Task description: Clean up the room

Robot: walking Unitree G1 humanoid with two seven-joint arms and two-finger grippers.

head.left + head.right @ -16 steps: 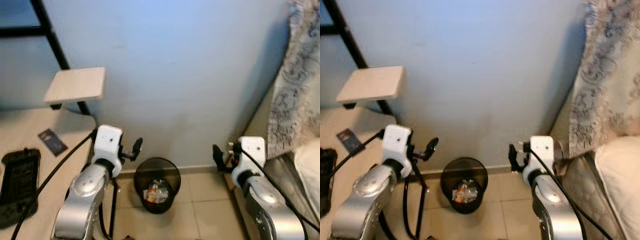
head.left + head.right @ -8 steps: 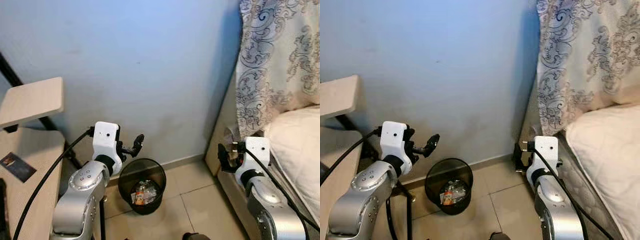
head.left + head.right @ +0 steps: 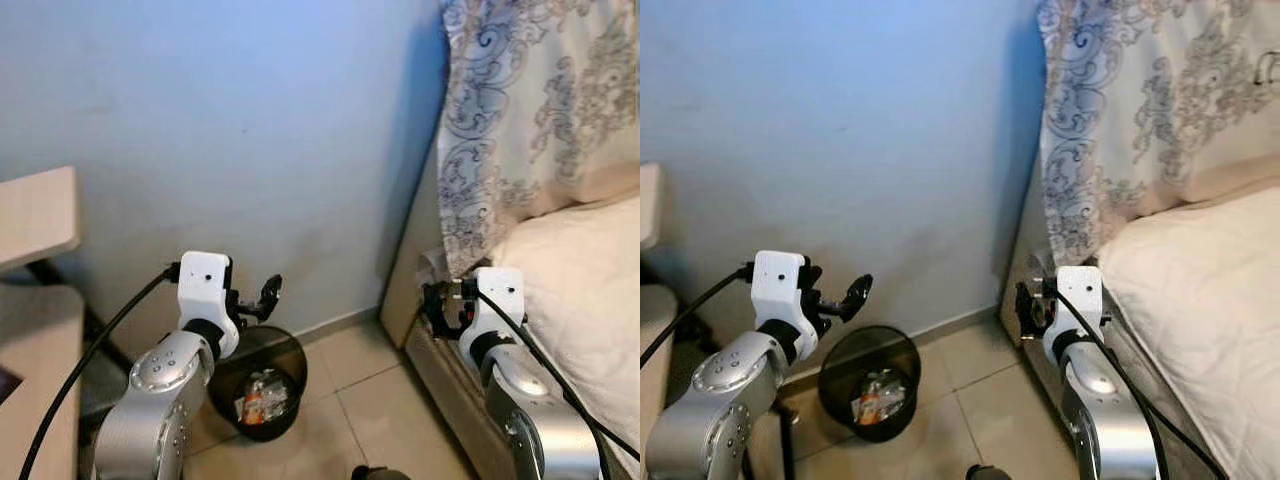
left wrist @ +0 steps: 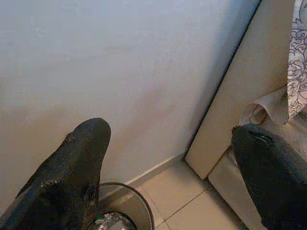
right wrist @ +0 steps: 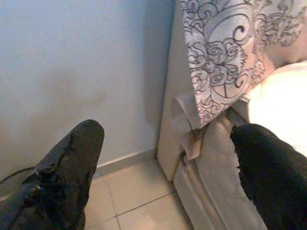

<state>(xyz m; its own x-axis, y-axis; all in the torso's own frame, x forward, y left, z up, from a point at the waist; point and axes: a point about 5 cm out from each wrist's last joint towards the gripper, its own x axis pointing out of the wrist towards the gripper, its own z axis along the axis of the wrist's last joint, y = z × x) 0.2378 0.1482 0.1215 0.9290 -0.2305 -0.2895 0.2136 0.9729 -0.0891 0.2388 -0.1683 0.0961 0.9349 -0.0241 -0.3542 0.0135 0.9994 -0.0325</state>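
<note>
Hovering spread and empty, the left pincer [image 3: 262, 296] hangs above the black wastebasket [image 3: 256, 388] by the far wall; the right pincer [image 3: 436, 308], also spread, nears the bed [image 3: 590, 290].

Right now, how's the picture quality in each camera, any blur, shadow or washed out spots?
Left eye view: soft overall, a deep shadow in the wall corner beside the patterned curtain, and the mesh bin sits in shade. Right eye view: much the same, with the mattress brightly lit. Left wrist view: the near black fingers are out of focus. Right wrist view: the bedding at the edge is washed out.
</note>
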